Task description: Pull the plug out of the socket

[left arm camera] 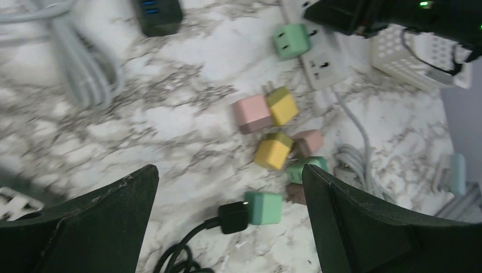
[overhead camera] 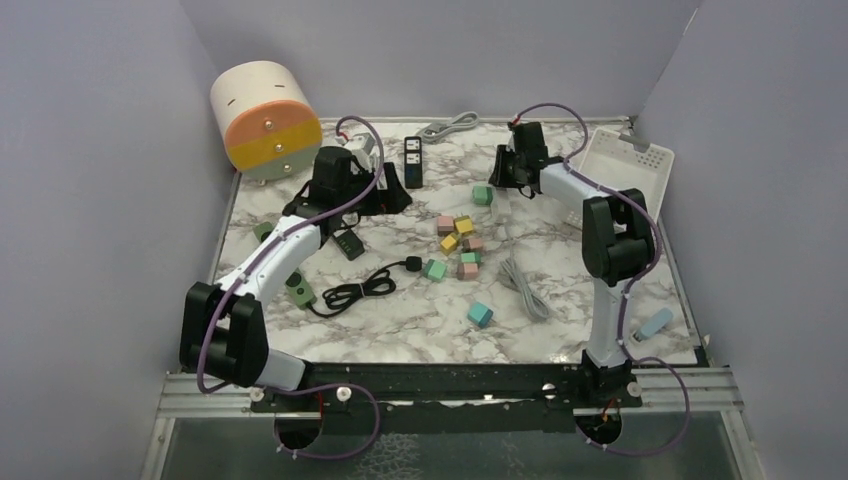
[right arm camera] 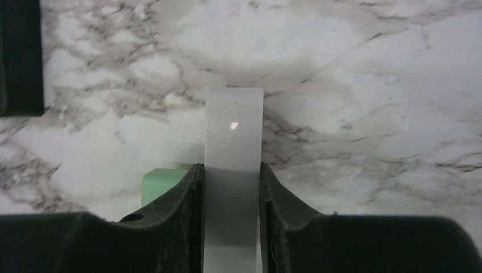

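A white power strip (overhead camera: 503, 205) lies at the back right of the marble table, with a green plug (overhead camera: 483, 195) against its left side. My right gripper (overhead camera: 507, 172) is shut on the strip; in the right wrist view the strip (right arm camera: 233, 131) runs between the fingers of the gripper (right arm camera: 232, 176) and the green plug (right arm camera: 162, 179) shows beside the left finger. My left gripper (overhead camera: 392, 195) is open and empty at the back left. Its view (left arm camera: 230, 187) looks across the table to the plug (left arm camera: 291, 40) and strip (left arm camera: 321, 60).
Several coloured cube adapters (overhead camera: 458, 245) lie mid-table. A black cable (overhead camera: 350, 293) ends at a green adapter (overhead camera: 432, 268). A black power strip (overhead camera: 413, 162) and a grey cable (overhead camera: 450, 125) lie at the back. A round container (overhead camera: 265, 118) stands back left, a white basket (overhead camera: 628, 160) back right.
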Robot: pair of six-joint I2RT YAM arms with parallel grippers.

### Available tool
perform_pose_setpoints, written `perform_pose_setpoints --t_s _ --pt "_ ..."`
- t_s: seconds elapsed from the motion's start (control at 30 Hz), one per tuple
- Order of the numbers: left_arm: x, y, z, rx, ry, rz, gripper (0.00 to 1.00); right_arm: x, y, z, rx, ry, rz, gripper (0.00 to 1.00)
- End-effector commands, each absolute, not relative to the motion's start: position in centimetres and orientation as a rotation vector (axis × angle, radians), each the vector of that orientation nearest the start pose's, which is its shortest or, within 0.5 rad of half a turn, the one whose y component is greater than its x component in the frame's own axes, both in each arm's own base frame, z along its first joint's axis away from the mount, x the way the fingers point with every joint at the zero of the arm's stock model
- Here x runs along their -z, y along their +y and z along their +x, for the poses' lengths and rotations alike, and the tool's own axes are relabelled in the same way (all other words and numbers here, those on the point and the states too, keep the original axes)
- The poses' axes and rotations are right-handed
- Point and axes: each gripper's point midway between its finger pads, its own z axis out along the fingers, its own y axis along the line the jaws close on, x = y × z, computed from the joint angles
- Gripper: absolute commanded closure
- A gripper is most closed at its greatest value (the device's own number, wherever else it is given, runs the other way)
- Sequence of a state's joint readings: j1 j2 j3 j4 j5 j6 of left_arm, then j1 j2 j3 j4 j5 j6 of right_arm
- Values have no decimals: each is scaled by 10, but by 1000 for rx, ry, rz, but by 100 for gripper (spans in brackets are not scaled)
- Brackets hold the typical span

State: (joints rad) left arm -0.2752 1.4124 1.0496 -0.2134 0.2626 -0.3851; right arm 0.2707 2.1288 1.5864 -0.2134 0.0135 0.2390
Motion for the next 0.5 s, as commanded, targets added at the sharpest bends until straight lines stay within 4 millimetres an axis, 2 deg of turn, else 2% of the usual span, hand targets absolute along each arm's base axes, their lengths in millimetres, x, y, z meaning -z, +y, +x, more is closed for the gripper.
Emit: perform_pose_setpoints --t_s 0.0,0.17,0.33,0.47 --pt "-210 -230 381 921 2041 193 1 -128 199 518 -567 2169 -153 99" --pt "-202 -276 385 1004 2058 273 1 -159 210 498 -677 2114 -193 99" --pt "-176 -303 394 1044 2129 247 1 -181 215 483 -740 2076 -220 99" --pt "-174 -325 398 1105 2128 230 1 -193 217 473 -747 2055 -245 99"
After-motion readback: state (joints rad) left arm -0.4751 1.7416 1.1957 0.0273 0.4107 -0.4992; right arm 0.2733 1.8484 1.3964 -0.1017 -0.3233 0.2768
